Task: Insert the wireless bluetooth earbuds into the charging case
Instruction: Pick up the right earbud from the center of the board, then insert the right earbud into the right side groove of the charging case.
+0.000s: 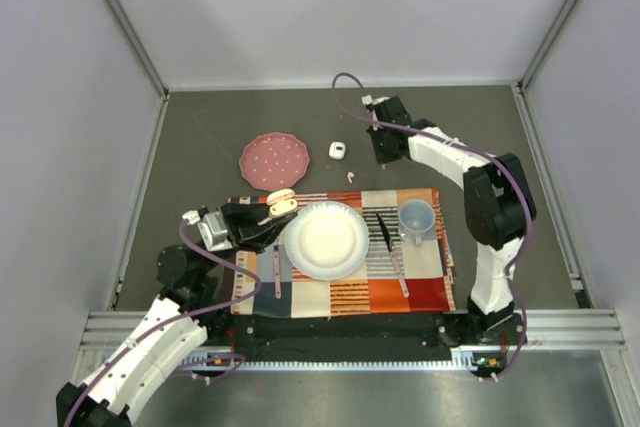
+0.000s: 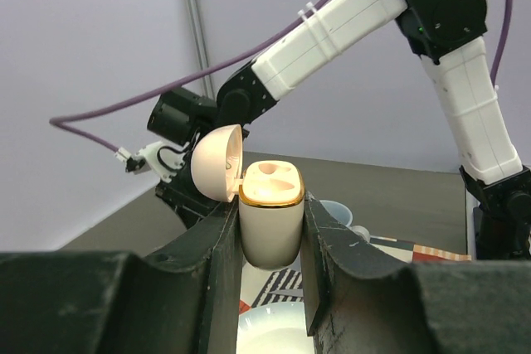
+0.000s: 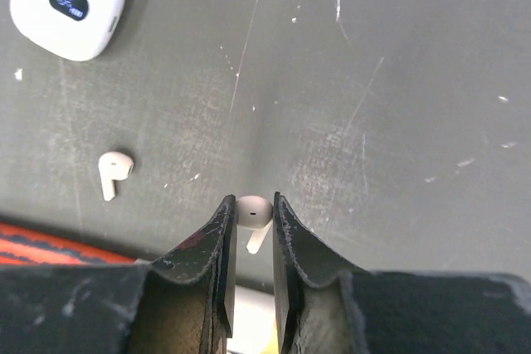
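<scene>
My left gripper (image 2: 270,206) is shut on the peach charging case (image 2: 271,225), which it holds upright above the white plate, lid (image 2: 216,163) swung open. From above, the case (image 1: 282,204) sits at the left gripper (image 1: 276,211) by the plate's left rim. Whether its wells hold anything I cannot tell. My right gripper (image 3: 254,203) is shut on a white earbud (image 3: 253,212) just over the grey table, stem pointing down. A second white earbud (image 3: 113,171) lies loose to its left. In the top view the right gripper (image 1: 383,156) hangs right of that loose earbud (image 1: 351,176).
A small white case with a lit display (image 3: 68,3) rests beyond the loose earbud. A pink plate (image 1: 273,160) sits at the back left. The patterned cloth (image 1: 420,282) carries a white plate (image 1: 326,240), a blue cup (image 1: 417,217), a black knife (image 1: 385,232) and pink cutlery (image 1: 277,269).
</scene>
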Controlling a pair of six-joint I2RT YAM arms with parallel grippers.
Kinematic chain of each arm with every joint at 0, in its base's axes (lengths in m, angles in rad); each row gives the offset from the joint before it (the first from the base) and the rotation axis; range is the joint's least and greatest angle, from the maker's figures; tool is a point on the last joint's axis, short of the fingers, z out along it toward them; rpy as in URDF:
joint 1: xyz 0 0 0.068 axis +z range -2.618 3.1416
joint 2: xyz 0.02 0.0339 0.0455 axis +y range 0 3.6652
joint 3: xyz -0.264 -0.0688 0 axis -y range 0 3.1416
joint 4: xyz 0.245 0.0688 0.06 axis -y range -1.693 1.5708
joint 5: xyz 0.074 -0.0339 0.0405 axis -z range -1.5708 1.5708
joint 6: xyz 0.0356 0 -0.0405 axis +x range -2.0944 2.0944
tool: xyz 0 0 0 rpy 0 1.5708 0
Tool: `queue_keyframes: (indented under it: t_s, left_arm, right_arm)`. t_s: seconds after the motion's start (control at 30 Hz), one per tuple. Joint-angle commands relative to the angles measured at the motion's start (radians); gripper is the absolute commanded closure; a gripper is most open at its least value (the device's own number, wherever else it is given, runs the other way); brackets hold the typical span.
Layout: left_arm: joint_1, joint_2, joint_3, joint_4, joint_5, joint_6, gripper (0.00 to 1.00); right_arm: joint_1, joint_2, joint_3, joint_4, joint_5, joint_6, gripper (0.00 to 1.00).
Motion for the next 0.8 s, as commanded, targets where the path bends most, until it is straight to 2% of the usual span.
queue_keyframes:
  t_s: [0.0, 0.3, 0.57, 0.77]
  left_arm:
    - [-0.001, 0.009, 0.033, 0.041, -0.008, 0.014, 1.00]
    - [-0.002, 0.012, 0.014, 0.062, -0.052, 0.007, 1.00]
    - [-0.001, 0.009, -0.009, 0.099, -0.097, -0.007, 1.00]
    - [-0.001, 0.036, -0.024, 0.164, -0.112, -0.030, 1.00]
  right_arm:
    - [0.032, -0.171, -0.047, 0.079, 0.027, 0.005, 0.95]
    - [0.163, -0.441, -0.238, 0.263, 0.159, 0.003, 0.98]
    - [0.286, -0.717, -0.513, 0.612, 0.260, 0.025, 0.98]
    - [0.372, -0.866, -0.611, 0.755, 0.338, 0.031, 0.99]
